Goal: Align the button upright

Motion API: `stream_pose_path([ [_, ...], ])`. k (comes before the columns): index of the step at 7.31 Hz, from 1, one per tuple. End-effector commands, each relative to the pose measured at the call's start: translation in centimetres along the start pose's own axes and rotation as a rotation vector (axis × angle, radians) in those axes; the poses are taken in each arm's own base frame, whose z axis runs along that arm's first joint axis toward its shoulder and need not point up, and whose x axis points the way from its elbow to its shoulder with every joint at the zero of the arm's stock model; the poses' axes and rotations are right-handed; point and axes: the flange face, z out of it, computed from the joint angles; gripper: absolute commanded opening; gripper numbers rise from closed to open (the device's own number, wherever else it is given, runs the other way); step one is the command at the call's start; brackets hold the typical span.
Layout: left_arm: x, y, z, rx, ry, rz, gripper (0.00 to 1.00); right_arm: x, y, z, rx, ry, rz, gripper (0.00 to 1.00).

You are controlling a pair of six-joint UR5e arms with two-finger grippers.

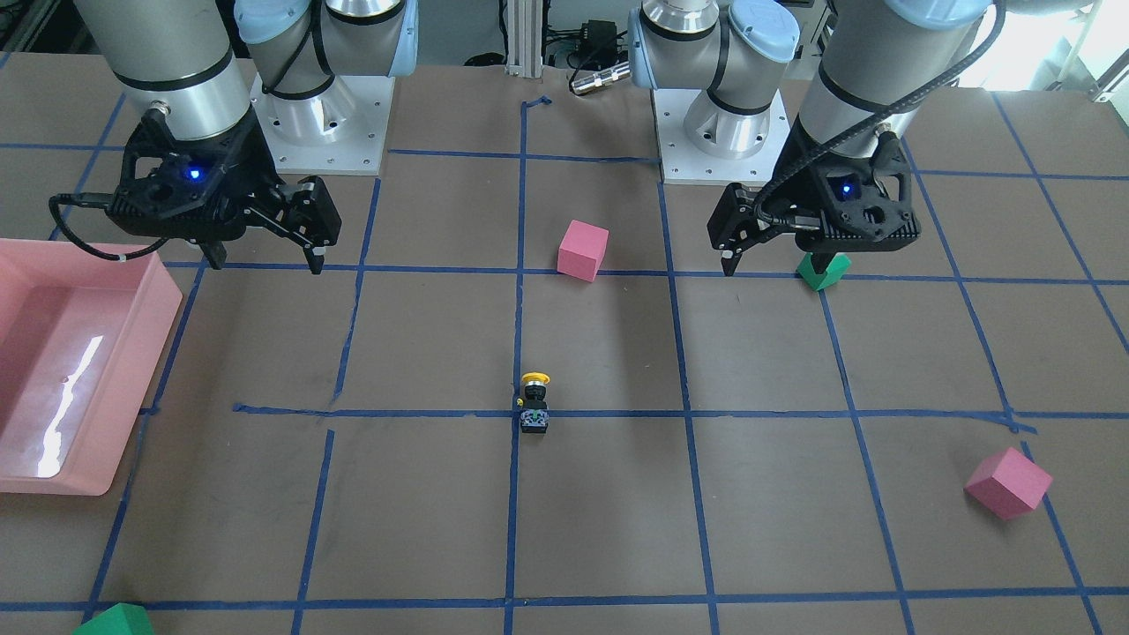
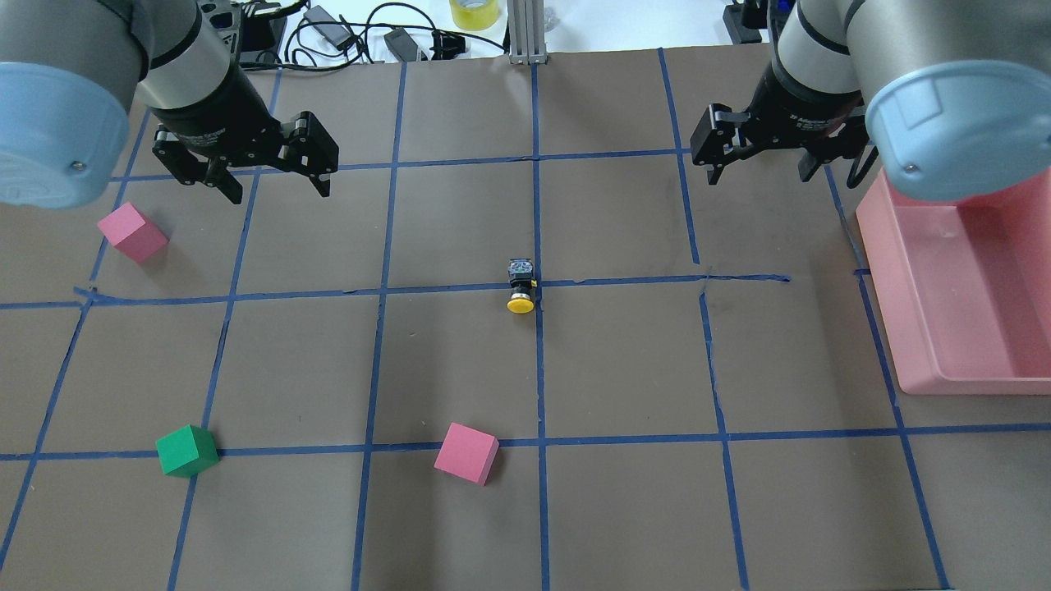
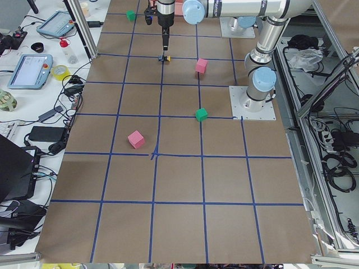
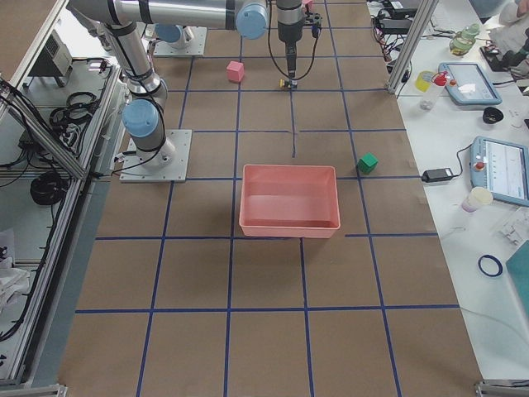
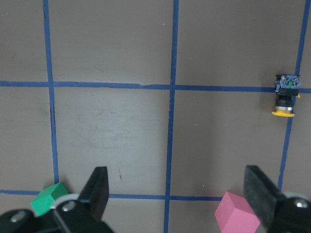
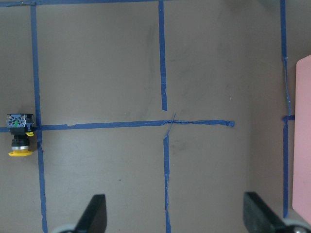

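The button (image 2: 520, 287) lies on its side on a blue tape line at the table's middle, its yellow cap towards the robot and its black body away. It also shows in the front view (image 1: 534, 404), the left wrist view (image 5: 285, 100) and the right wrist view (image 6: 19, 135). My left gripper (image 2: 279, 194) hangs open and empty above the table, far to the button's left. My right gripper (image 2: 759, 174) hangs open and empty, far to the button's right. Both pairs of fingers (image 5: 97, 189) (image 6: 95, 213) stand wide apart.
A pink tray (image 2: 887, 287) sits at the table's right side, under the right arm. Two pink cubes (image 2: 132, 232) (image 2: 466, 453) and a green cube (image 2: 187, 451) lie on the left and near side. Another green cube (image 4: 367, 163) lies beyond the tray.
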Motion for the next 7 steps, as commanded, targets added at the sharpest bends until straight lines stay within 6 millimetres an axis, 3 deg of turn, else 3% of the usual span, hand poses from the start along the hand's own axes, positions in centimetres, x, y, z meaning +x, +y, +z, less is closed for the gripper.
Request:
stream_pose_path([
  [1,0.3,-2.0,2.1,0.021,0.01,-0.024,1.0,0.0,0.0,0.0,-0.003,0.001,0.001,1.0],
  [3,1.9,-5.1,8.0,0.097,0.006,-0.021,1.0,0.0,0.0,0.0,-0.001,-0.001,0.001,1.0],
  [4,3.9,-5.9,10.0,0.115,0.012,-0.029,1.0,0.0,0.0,0.0,-0.001,-0.001,0.001,1.0],
  [5,6.8,-6.6,11.9,0.17,0.033,-0.057,1.0,0.0,0.0,0.0,-0.001,-0.001,0.001,1.0],
  [7,15.2,-4.5,14.3,0.243,0.092,-0.088,1.0,0.0,0.0,0.0,-0.003,-0.001,0.001,1.0],
])
